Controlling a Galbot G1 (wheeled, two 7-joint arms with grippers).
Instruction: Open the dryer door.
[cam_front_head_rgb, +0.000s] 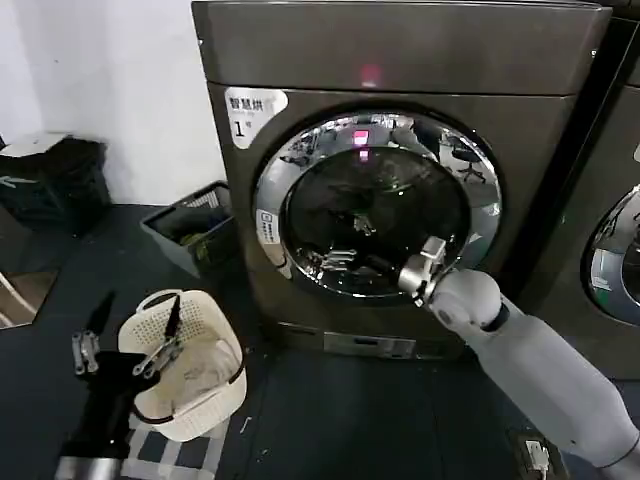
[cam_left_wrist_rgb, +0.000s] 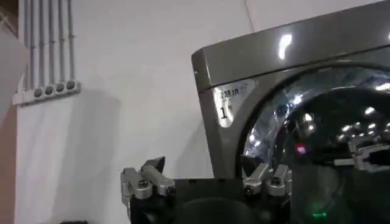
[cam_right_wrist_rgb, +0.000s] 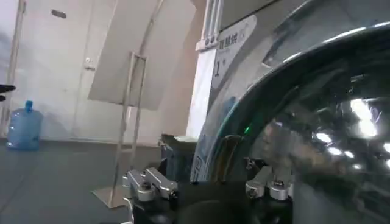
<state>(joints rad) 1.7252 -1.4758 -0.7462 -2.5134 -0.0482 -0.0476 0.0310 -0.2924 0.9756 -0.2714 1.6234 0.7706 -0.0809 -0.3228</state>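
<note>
While the door sits shut: findings below.
Dryer door (cam_front_head_rgb: 378, 205): closed flush in the dryer (cam_front_head_rgb: 400, 60) front, facing the robot.
Right pincer (cam_front_head_rgb: 432, 262): at the door's lower right chrome ring, nearer arm; fingers apart.
Left pincer (cam_front_head_rgb: 125, 335): fingers apart, low over a basket (cam_front_head_rgb: 205, 400), well left of door.
Judgement: right arm is not pulling.

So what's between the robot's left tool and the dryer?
In the head view, a white laundry basket sits under the left tool, then bare dark floor runs to the dryer. Nothing else stands between.
</note>
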